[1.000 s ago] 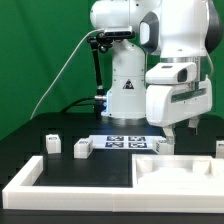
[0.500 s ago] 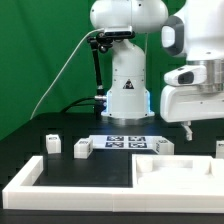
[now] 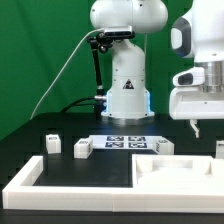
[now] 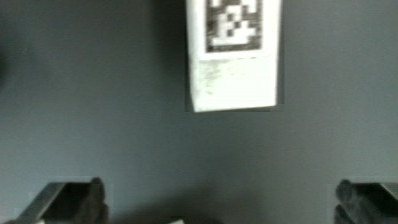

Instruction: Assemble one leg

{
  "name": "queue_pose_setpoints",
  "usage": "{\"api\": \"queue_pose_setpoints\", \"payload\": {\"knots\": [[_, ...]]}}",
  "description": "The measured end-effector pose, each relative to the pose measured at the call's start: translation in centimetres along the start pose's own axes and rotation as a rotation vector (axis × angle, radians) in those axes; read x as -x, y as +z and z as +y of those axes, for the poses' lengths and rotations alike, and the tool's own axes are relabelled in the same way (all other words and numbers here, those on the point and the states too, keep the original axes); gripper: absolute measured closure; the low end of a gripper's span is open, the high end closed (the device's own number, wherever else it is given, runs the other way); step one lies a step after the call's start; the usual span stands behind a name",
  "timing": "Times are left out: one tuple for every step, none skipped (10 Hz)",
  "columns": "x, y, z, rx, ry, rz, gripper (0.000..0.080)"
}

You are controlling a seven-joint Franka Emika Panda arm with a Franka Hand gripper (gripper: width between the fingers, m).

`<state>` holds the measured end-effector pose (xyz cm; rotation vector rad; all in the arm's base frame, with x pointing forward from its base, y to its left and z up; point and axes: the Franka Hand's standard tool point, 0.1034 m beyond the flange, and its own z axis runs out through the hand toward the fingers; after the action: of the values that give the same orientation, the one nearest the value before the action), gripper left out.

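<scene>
Several small white legs with tags stand on the black table in the exterior view: two at its left (image 3: 52, 143) (image 3: 82, 148), one near the middle (image 3: 162, 146), one at the right edge (image 3: 220, 148). My gripper (image 3: 194, 127) hangs above the table between those last two, touching nothing. In the wrist view one leg (image 4: 235, 55) lies on the dark table, apart from my gripper (image 4: 221, 205). Its fingers (image 4: 71, 200) stand wide apart with nothing between them. I cannot tell which leg of the exterior view this is.
The wide white tray-shaped piece (image 3: 70, 190) with raised rims fills the front of the table. The marker board (image 3: 125, 142) lies flat in front of the robot base (image 3: 125, 85). A green backdrop stands behind.
The arm has swung toward the exterior view's right. The gripper stays open and empty. The legs and the tray have not moved.
</scene>
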<state>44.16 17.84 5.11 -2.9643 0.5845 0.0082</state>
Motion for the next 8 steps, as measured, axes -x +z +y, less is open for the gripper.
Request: {"api": "queue_pose_setpoints", "payload": {"knots": [[0.9, 0.2, -0.3, 0.004, -0.021, -0.008, 0.0151], [1.5, 0.4, -0.7, 0.006, -0.052, -0.021, 0.0151], [1.8, 0.4, -0.9, 0.000, -0.081, -0.017, 0.0151], [1.9, 0.5, -0.3, 0.021, -0.100, -0.074, 0.0151], [1.5, 0.4, 0.1, 0.036, -0.103, -0.131, 0.0151], [1.5, 0.4, 0.5, 0.055, -0.114, -0.219, 0.0151], [1.4, 0.3, 0.6, 0.071, -0.113, -0.296, 0.0151], [1.4, 0.4, 0.5, 0.085, -0.107, -0.357, 0.0151]]}}
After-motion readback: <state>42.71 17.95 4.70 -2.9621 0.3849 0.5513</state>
